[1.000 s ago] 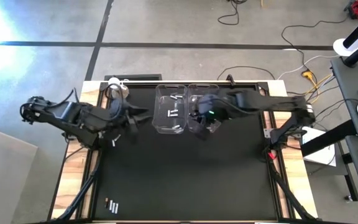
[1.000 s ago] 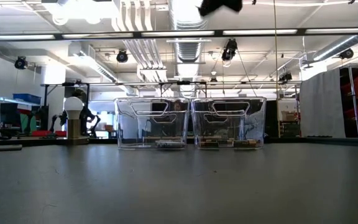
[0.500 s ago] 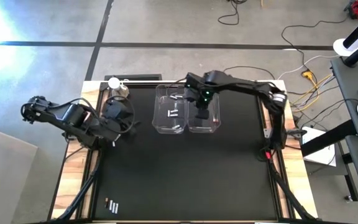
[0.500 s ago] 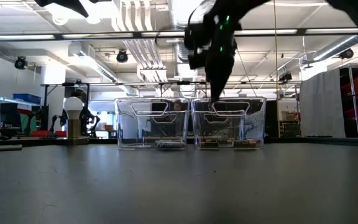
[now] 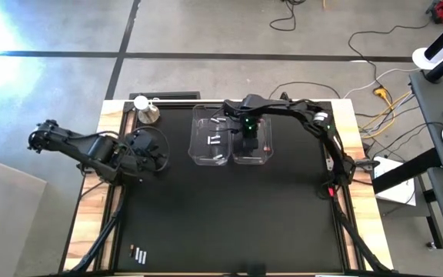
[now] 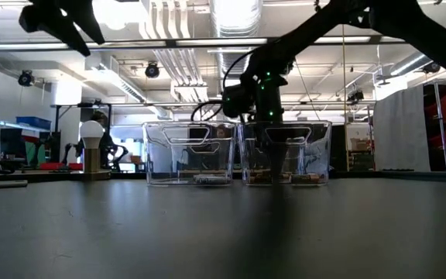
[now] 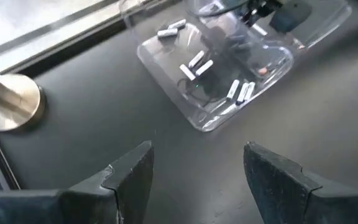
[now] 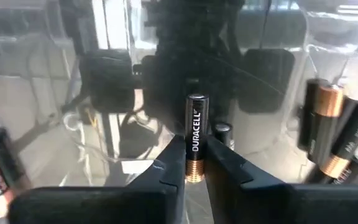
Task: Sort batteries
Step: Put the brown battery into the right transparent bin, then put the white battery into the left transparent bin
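Observation:
Two clear bins stand side by side at the table's far middle. The left bin (image 5: 211, 138) holds silvery-white batteries (image 7: 194, 62). The right bin (image 5: 263, 150) holds dark batteries with copper ends (image 8: 337, 134). My right gripper (image 8: 193, 163) reaches down into the right bin (image 6: 285, 151), shut on one dark battery (image 8: 195, 127). My left gripper (image 7: 197, 165) hangs open above the table's left part (image 5: 157, 151), tipped toward the bins, with nothing between its fingers. My right gripper pinches the dark battery near its copper end (image 8: 193, 168) between its two fingers. The fingers come from above, pointing down into the right bin. The battery lies lengthwise along the fingers, its black end past their tips. Whether it touches the bin's floor I cannot tell.
A silver round-topped knob with a white ball (image 5: 146, 111) stands at the far left corner, left of the bins. A few small short pieces (image 5: 138, 253) lie near the near left corner. The black mat (image 5: 229, 223) in front of the bins is bare.
My right gripper has come down from high above the bins into the right bin, turning to point straight down, with its arm swinging round from the table's right toward the far side. My left gripper has sunk and tipped downward over the table's left part.

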Robot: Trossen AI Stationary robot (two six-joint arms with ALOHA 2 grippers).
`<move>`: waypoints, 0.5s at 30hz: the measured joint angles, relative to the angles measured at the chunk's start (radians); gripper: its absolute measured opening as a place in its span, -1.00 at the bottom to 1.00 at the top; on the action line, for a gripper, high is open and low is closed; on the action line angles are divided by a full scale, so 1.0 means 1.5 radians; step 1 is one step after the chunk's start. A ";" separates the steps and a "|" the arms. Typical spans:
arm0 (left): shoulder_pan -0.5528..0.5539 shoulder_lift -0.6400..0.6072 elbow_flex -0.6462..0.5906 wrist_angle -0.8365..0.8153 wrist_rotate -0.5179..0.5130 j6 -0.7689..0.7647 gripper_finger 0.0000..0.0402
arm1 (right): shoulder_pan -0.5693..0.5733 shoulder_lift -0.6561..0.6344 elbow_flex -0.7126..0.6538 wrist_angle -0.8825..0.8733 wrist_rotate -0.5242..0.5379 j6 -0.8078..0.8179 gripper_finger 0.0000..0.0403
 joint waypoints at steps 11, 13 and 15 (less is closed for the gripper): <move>0.072 -0.002 -0.101 0.023 0.138 -0.087 0.12 | 0.013 -0.124 0.000 -0.052 0.016 0.071 -0.12; 0.117 0.001 -0.134 0.023 0.200 -0.104 0.12 | 0.028 -0.185 0.000 -0.054 0.015 0.091 -0.04; 0.168 0.003 -0.172 0.025 0.265 -0.110 0.12 | 0.051 -0.255 0.000 -0.043 0.015 0.114 0.01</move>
